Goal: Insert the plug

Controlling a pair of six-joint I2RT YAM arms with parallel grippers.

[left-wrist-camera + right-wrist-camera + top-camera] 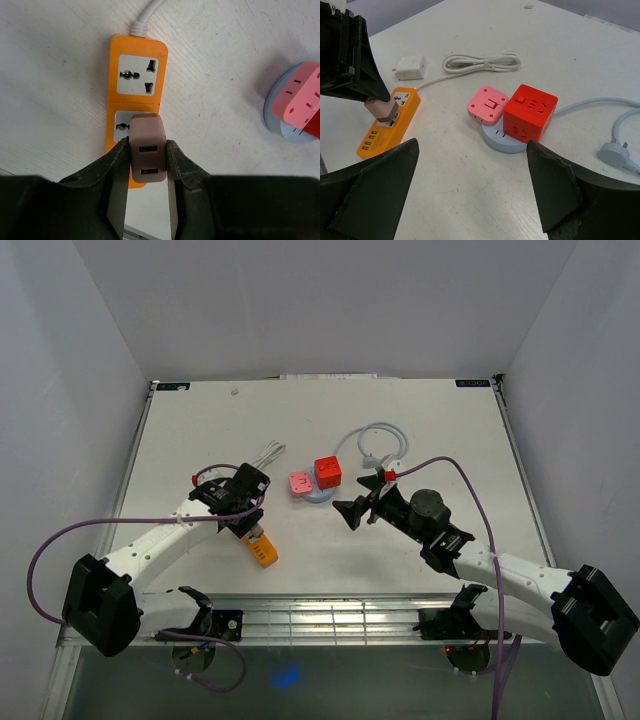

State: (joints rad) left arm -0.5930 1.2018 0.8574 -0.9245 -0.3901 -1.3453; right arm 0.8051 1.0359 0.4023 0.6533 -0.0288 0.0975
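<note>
Grip of left gripper (pixel 147 157) shut tight on dusty-pink boxy plastic plug (pixel 146 137), poised at 1 of 2 sockets on orange plastic power strip (pixel 138 55), likely for alignment, right gripper (pixel 471 150) wide open, empty.

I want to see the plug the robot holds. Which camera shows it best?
The left wrist view. The plug fills the middle, pinched in the left gripper over the orange power strip, its two slots showing. The right wrist view shows it small, from the side. In the top view the arm mostly hides it.
</note>
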